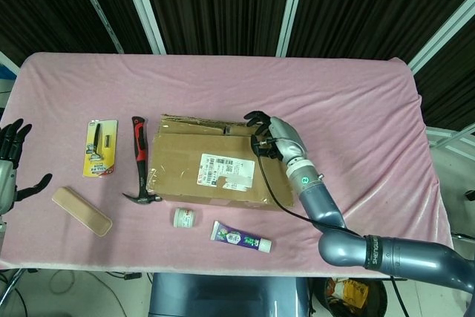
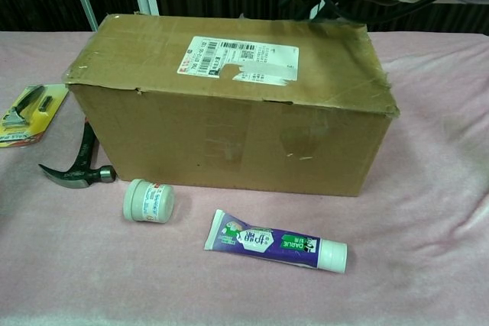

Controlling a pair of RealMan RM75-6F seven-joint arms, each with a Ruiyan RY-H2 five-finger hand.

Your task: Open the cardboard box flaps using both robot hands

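Cardboard box (image 2: 229,104) stands in the middle of the pink bench (image 1: 356,109), its long axis running left to right, top flap starting to lift at its far edge. At its far right top corner is the right robot hand (image 1: 273,136), fingers curled and lifting the flap's edge, so it is much nearer. Far at the left edge, the left robot hand (image 1: 10,161) waits with fingers spread.

Overhead head view; low, close chest view

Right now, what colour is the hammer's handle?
Red and black hammer handle; head view shows it best.
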